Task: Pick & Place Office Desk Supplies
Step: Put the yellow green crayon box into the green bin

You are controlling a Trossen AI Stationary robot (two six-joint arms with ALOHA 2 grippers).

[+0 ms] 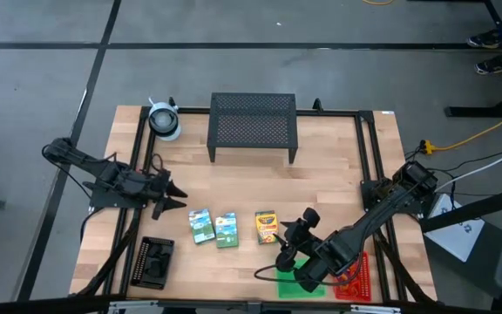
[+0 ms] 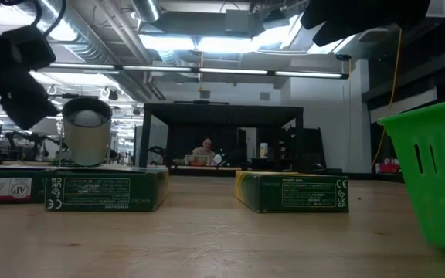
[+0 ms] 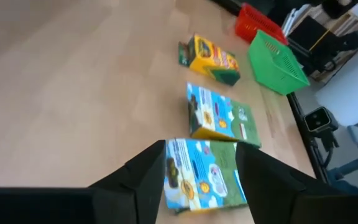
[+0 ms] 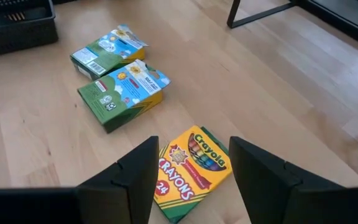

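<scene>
Two green-white card boxes (image 1: pixel 200 225) (image 1: pixel 226 228) lie flat side by side near the table's near edge, and the yellow-green crayon box (image 1: pixel 266 226) lies flat to their right. My left gripper (image 1: pixel 179 196) hovers open left of the boxes; in its wrist view the nearest card box (image 3: pixel 204 177) shows between its fingers (image 3: pixel 201 155). My right gripper (image 1: pixel 293 222) hovers open just right of the crayon box (image 4: pixel 191 171), fingers either side of it in the wrist view (image 4: pixel 193 146), touching nothing. The black tray (image 1: pixel 155 262), green tray (image 1: pixel 299 283) and red tray (image 1: pixel 360 279) sit along the near edge.
A large black mesh stand (image 1: pixel 253 126) on legs stands at the far middle, with a whitish lamp (image 1: pixel 164 120) at the far left corner. Bare wood lies between the stand and the boxes. In the low view the green tray (image 2: pixel 431 177) rises at the right. A person sits far behind the table.
</scene>
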